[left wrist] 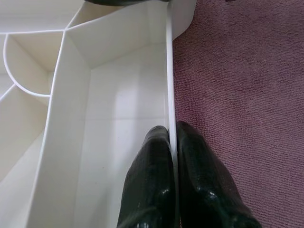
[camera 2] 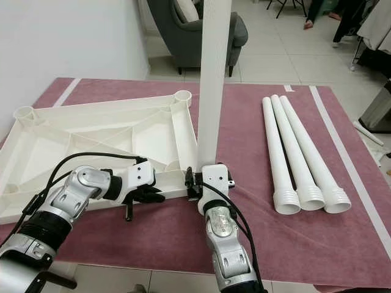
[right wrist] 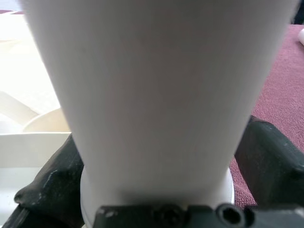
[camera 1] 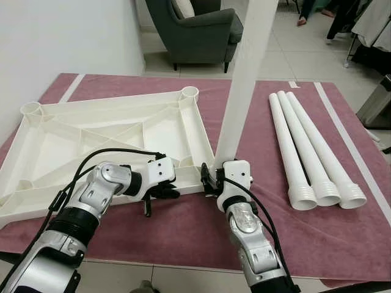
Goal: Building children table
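A: Where's the top sitting rel. to the grippers?

B: Top (camera 1: 104,131) is lying upside down on the rug (camera 1: 269,220), ribs up. Its near edge is running just ahead of both wrists. Left gripper (left wrist: 172,142) is pinching that edge wall: one finger (left wrist: 151,180) inside the tray, the other outside on the rug side, pressed narrow w/ only the thin wall between.

A: Right side?

B: Right gripper (camera 1: 211,178) is gripping a leg (camera 1: 241,91) at its base. Fingers are sitting one on each side of the tube, per the wrist view. Leg is standing nearly upright, tilting a bit away from the gripper, rising out of frame. Its foot is at the top's near-right corner, just beside the gripper. Can't tell if it's seated in the corner socket.

A: Spare parts?

B: 3 more legs (camera 2: 297,152) are lying side by side on the rug, well right of the right gripper, ribbed ends facing the robot. Far-right socket (camera 1: 189,93) and far-left socket (camera 1: 30,108) are showing open beyond the left gripper.

A: Bkgd?

B: Armchair (camera 1: 198,30) is standing on tile well beyond the rug.
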